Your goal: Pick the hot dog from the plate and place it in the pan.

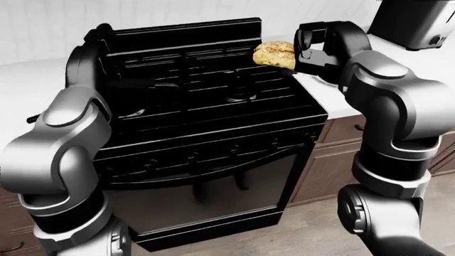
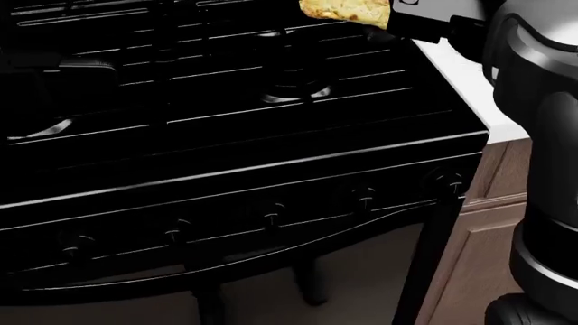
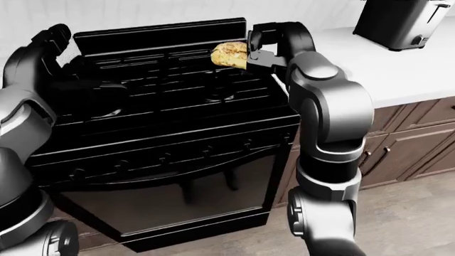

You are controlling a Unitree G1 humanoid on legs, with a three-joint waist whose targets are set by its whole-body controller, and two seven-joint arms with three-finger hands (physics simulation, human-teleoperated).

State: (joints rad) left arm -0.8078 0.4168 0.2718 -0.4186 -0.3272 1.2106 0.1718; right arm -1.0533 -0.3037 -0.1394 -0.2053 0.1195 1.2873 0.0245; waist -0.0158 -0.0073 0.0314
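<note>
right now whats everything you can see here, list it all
golden-brown hot dog: 1, held above the stove's right side
black gas stove with grates: 1, centre
black stove knobs: row along the stove's lower panel in the head view
white countertop: right of the stove
black boxy appliance: 1, top right on the countertop
brown wooden cabinets: below the countertop
right hand: black, shut on the hot dog
left hand: black, raised over the stove's left side, grip unclear
</note>
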